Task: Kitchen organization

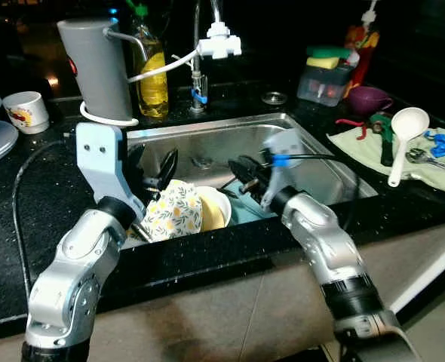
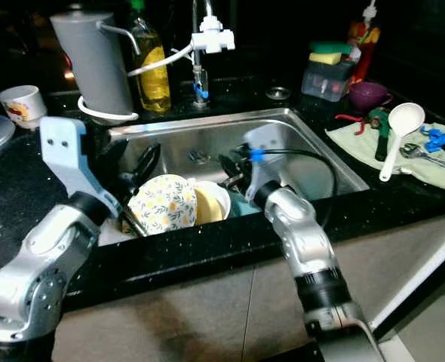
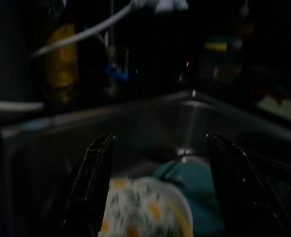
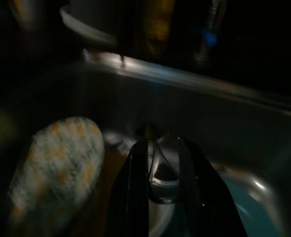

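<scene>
Sink in a dark counter, holding a floral bowl, a yellow bowl and a teal dish. Left hand is hovering spread over the floral bowl. Right hand is pinching what appears to be a metal utensil. The bowls are likely ceramic: stiff, fragile, slippery if wet; the rim is offering the best hold.

A white bowl with yellow flowers and green leaves leans on a pale yellow bowl, over a teal plate.
</scene>
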`<state>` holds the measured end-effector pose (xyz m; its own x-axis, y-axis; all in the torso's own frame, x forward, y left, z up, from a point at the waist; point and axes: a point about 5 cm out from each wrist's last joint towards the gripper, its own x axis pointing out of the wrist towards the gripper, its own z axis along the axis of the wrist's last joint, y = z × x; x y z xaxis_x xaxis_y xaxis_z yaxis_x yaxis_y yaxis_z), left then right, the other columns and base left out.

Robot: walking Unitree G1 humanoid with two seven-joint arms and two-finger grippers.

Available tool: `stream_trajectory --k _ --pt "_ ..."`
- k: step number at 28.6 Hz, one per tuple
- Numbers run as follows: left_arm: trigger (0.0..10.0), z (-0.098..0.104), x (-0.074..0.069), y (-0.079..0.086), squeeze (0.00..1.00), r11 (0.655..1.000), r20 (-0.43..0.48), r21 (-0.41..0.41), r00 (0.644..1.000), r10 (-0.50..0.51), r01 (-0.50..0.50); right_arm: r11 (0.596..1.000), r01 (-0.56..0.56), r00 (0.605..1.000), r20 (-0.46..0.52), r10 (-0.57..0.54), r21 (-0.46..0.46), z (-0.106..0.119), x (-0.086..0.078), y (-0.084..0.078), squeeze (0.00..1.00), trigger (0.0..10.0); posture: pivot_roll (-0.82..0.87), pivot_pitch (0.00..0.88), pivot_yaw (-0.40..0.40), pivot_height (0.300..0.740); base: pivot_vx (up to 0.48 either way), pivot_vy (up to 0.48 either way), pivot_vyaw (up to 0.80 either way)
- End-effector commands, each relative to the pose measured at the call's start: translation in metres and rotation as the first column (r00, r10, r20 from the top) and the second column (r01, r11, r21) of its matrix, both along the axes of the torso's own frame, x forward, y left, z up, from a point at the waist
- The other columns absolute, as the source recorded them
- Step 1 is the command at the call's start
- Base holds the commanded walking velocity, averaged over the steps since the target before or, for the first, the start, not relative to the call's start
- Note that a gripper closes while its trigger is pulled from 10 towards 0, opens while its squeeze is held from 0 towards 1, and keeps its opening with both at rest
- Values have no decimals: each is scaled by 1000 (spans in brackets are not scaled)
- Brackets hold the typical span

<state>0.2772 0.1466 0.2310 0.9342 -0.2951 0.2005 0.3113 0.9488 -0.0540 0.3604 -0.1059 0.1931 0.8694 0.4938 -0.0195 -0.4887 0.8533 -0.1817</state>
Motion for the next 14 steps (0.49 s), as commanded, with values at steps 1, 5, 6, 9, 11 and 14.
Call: stream_trajectory --k 1,5,6,9,11,14 --pt "10000 -11 1 2 0 999 -59 42 998 11 -8 996 27 999 -21 -29 -81 -4 4 3 0 10000 70 0 -34 740 0 0 0" --pt "10000 -23 0 6 0 997 -117 69 993 34 -26 981 52 997 -44 -62 -189 -10 7 9 0 10000 72 0 -36 740 0 0 0" --pt "10000 -26 -1 7 0 997 -132 75 990 41 -31 974 51 996 -55 -65 -220 -12 8 11 0 10000 72 0 -36 740 0 0 0" --pt "10000 -28 -2 10 0 996 -144 75 988 55 -45 952 85 993 -56 -106 -293 -19 10 13 0 10000 75 0 -38 740 0 0 0" --pt "10000 -28 -2 11 0 996 -145 71 987 65 -55 932 132 986 -52 -159 -338 -25 12 13 0 10000 74 0 -38 740 0 0 0" --pt "10000 -28 -2 11 0 996 -144 72 987 67 -57 949 106 987 -81 -136 -297 -27 11 17 984 10000 74 0 -38 740 0 0 0"
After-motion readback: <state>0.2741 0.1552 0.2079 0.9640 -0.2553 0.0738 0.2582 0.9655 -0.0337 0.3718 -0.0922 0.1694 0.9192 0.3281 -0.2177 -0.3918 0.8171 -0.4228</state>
